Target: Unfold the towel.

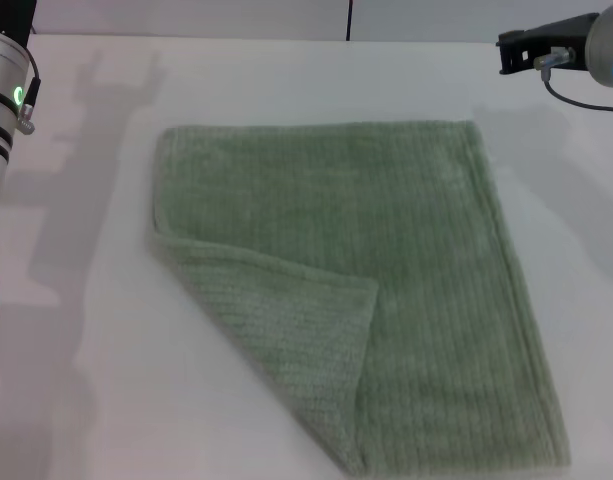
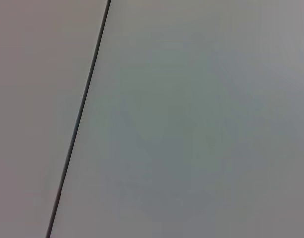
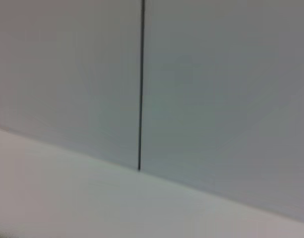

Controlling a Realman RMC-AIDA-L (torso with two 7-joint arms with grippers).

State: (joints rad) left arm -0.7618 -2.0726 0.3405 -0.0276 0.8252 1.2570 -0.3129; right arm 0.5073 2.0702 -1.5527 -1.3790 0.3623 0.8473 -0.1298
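Observation:
The pale sage-green towel (image 1: 386,260) lies flat on the white table (image 1: 86,380) in the head view, spread nearly square. Its near left corner (image 1: 286,330) is folded over onto the cloth as a triangular flap. My left arm (image 1: 4,130) stands at the far left edge, away from the towel; its gripper is out of view. My right gripper (image 1: 516,50) is raised at the far right, beyond the towel's far right corner and apart from it. The left wrist view shows only wall panels, the right one wall panels and white table, and no towel.
A grey wall with a dark vertical seam (image 1: 349,20) runs behind the table's far edge. The seam also shows in the left wrist view (image 2: 82,114) and in the right wrist view (image 3: 141,84). Bare table surrounds the towel on the left and far sides.

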